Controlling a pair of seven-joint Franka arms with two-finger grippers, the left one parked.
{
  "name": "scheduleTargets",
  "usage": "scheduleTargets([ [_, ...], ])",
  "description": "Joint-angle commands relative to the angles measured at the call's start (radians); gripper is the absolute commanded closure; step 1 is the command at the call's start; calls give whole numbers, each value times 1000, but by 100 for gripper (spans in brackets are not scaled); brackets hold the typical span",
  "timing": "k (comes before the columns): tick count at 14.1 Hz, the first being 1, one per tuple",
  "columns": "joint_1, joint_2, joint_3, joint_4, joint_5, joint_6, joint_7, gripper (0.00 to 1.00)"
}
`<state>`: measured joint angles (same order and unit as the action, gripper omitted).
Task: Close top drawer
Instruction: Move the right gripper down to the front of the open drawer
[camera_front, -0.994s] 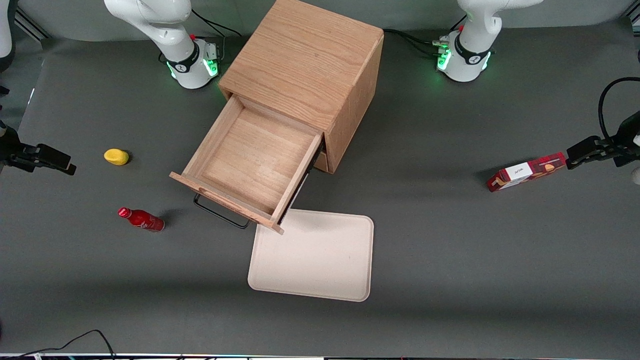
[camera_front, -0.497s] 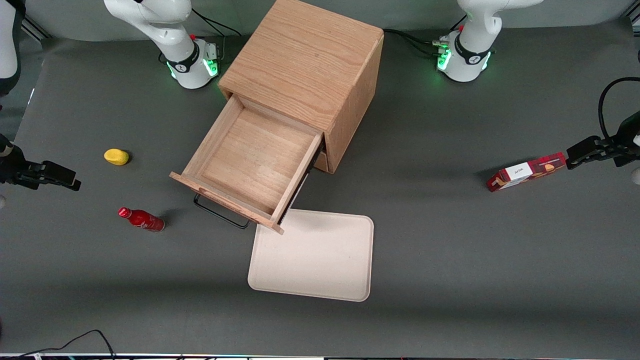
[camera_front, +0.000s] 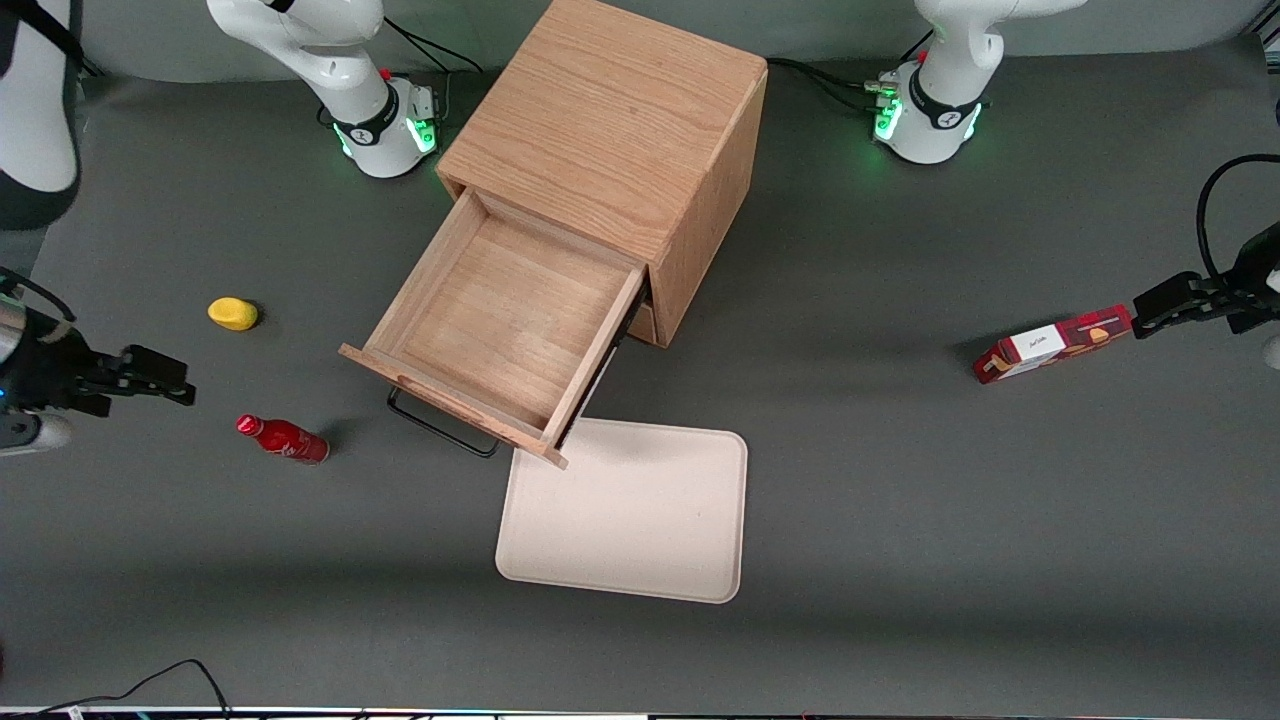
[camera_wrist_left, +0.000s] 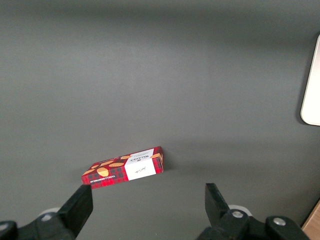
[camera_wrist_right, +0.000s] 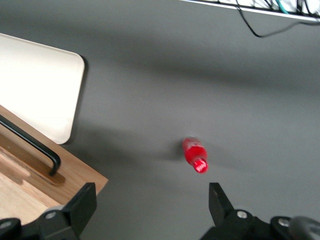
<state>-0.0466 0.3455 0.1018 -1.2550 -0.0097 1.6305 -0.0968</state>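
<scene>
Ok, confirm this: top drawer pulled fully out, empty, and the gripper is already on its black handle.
Not quite. The top drawer is out and empty, but the front view shows the gripper, fingers open, away from the black handle, toward the working arm's end of the table near the red bottle.

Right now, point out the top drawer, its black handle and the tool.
top drawer (camera_front: 505, 305): front view, bare floor.
black handle (camera_front: 440, 428): front view, bar's middle.
tool (camera_front: 165, 381): front view, open, fingertips, above the table.
</scene>
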Motion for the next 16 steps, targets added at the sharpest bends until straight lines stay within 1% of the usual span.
scheduleTargets([
  [1, 10, 107, 27, 129, -3, -9, -29, 0],
  [3, 16, 159, 62, 169, -3, 18, -38, 0],
  [6, 16, 207, 116, 170, -3, 66, -105, 0],
  [9, 16, 240, 176, 169, 0, 80, -113, 0],
  [10, 16, 257, 190, 169, 8, 80, -119, 0],
  [12, 14, 273, 211, 164, 31, 74, -193, 0],
  [14, 13, 277, 211, 158, 82, 66, -260, 0],
  [16, 16, 285, 216, 155, 100, 63, -287, 0],
])
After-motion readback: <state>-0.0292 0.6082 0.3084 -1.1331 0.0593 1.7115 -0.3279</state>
